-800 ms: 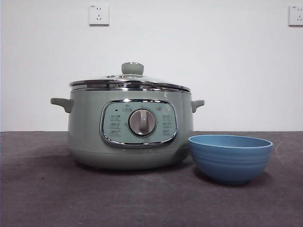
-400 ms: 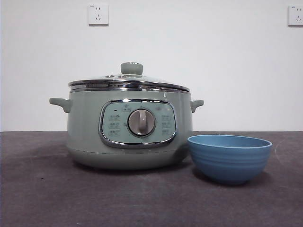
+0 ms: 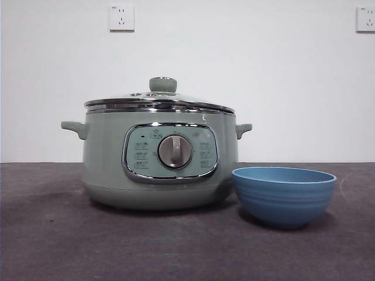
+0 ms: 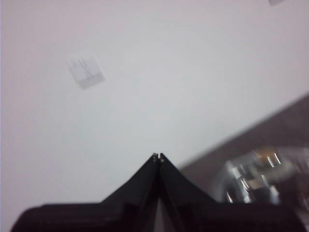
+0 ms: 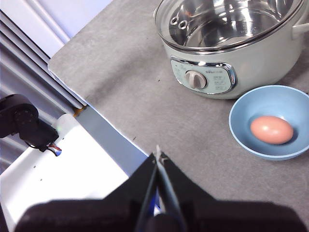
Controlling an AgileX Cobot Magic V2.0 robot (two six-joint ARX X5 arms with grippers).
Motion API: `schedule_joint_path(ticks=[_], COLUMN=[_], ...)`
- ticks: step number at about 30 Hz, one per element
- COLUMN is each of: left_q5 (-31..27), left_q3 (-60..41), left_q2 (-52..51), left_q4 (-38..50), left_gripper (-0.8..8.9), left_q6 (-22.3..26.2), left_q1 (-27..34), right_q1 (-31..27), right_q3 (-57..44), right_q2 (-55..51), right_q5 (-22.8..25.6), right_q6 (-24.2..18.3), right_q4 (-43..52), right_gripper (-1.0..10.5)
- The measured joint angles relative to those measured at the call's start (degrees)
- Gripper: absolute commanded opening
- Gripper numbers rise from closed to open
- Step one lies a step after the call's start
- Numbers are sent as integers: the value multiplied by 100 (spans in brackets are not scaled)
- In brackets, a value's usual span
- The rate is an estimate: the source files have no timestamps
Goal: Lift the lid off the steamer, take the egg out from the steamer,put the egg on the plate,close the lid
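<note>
A squat, pale green steamer (image 3: 159, 161) stands on a dark grey table (image 3: 58, 246). Its clear glass lid (image 3: 159, 100) sits closed on the chrome rim, with a short green knob on top. Through the glass, the right wrist view shows a shiny metal interior; nothing can be made out inside it. A chrome-framed control panel with a round dial faces the front camera.

Just beside the steamer stands the plate (image 3: 284, 196), a deep blue ribbed bowl, close to the steamer's base though contact cannot be judged. One pinkish-brown egg (image 5: 271, 129) lies in the bottom of it.

Both arms are away from these things. The left end effector (image 4: 158, 157) is clenched with nothing in it, its black jaw tips meeting, pointing toward the wall with a blurred corner of the steamer off to one side. The right end effector (image 5: 158, 153) is likewise clenched and empty, high above the table's near edge.

Behind the table is a plain white wall with two white power sockets (image 3: 121, 17).
</note>
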Motion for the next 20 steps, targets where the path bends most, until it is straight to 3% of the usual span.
schedule_joint_path(ticks=[10,20], left_q5=[-334,-1202], left_q3=[-2682,-3464], left_q2=[-1469,-1838], left_q4=[-7,-166], left_gripper=[-4,-4], left_q6=[-702,-1517], left_q1=[0,0], right_q1=[0,0], right_q3=[0,0], right_q2=[0,0], right_q5=[0,2], right_q6=[-2,0], right_q4=[0,-4], right_gripper=[4,4])
